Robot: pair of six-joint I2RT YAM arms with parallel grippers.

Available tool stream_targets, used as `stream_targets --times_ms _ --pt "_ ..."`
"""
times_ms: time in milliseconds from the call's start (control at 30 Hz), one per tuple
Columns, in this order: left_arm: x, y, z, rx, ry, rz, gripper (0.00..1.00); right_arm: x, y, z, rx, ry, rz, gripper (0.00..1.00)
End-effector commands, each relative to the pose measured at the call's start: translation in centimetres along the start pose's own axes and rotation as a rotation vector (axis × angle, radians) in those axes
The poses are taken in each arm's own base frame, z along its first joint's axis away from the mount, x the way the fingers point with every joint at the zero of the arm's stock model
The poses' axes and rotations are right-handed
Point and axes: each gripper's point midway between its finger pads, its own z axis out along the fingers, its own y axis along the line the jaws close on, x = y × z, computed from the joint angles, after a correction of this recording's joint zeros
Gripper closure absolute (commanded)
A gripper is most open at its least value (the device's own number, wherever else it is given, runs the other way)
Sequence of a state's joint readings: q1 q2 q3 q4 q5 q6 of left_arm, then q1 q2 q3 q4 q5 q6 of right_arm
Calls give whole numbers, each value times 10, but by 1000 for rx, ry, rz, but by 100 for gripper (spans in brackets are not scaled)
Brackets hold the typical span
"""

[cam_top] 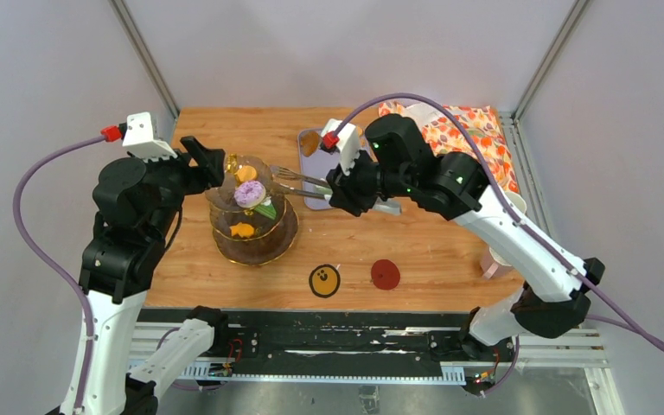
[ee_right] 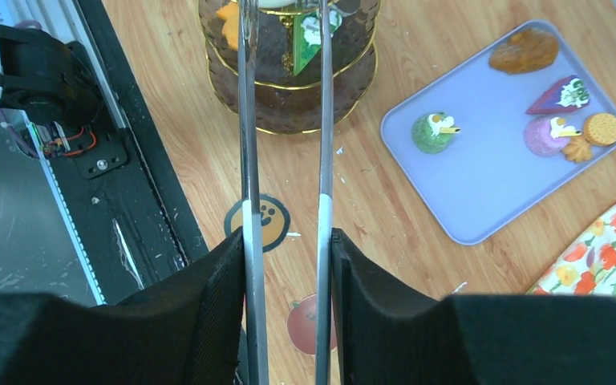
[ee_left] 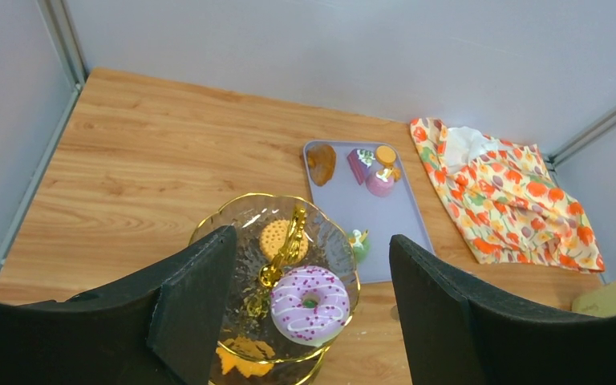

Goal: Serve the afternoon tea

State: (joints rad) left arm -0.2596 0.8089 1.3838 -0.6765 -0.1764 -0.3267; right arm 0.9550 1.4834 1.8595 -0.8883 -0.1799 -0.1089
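Over the three-tier stand [cam_top: 284, 235]: pastry transfer by metal tongs [ee_right: 249, 160], partly done.
Right pincer [ee_right: 285, 250] pinches the tongs' handle end, arm stretched across the table [cam_top: 432, 251] toward the stand; the tips reach the upper tiers, and whether they carry anything cannot be told. Left pincer [cam_top: 210, 164] hovers spread just beside the stand. A purple donut [ee_left: 309, 303] and an orange biscuit [ee_left: 273, 237] lie on the top tier; other pastries [ee_right: 433, 132] wait on the lilac tray [ee_right: 489, 188]. Next move, probably: tongs to the tray, even squeeze on one pastry.
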Motion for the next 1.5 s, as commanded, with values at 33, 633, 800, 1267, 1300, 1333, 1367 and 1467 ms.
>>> stream_targets --times_ms 33,633,800,1267,1300,1333,1367,1467 --pt "-7 -7 1 26 -25 -13 26 -12 -25 -24 90 -94 18 68" --pt "-5 -5 4 20 -21 -9 26 119 -190 48 469 143 447 74" --pt "-5 -1 2 -2 -24 1 26 136 -217 76 528 201 488 71" --pt "-4 4 8 -30 -19 25 26 193 -251 125 632 325 562 57" --pt "-4 4 9 -30 -17 27 26 193 -252 127 633 322 565 56" --pt "-3 4 9 -32 -16 29 26 193 -253 128 632 317 568 56" --pt "-3 4 10 -32 -15 30 26 192 -255 130 630 313 569 55" --pt "-3 5 11 -36 -13 33 26 193 -259 139 620 317 568 55"
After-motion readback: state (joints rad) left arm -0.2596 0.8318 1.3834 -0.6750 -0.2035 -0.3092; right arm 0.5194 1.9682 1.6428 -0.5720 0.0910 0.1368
